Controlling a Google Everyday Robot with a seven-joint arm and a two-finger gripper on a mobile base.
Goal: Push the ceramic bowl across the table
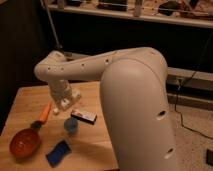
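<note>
Bulk of white arm closest, filling right half of view and hiding right side of table. Toward near edge of light wooden table, left of arm: flat blue pad, lying askew. Just left of that, by near left corner: ceramic bowl, glossy orange-red, upright, open side up, apart from pad and well apart from gripper. Further in, around middle of visible planks: small blue cup, upright. Just beyond and right of it: dark oblong box with pale label, flat on wood, close to cup, contact not clear. Left of cup: orange carrot-shaped item, lying at a slant, dark end toward bowl, orange end toward gripper. Beyond carrot, over left half toward far edge: gripper, hanging down from bent white wrist, over wood; whether spread or pressed together, cannot tell; contact with table likewise unclear. Farthest back, past far edge: dark wall, long shelf along top, speckled floor at right with black cable trailing.
</note>
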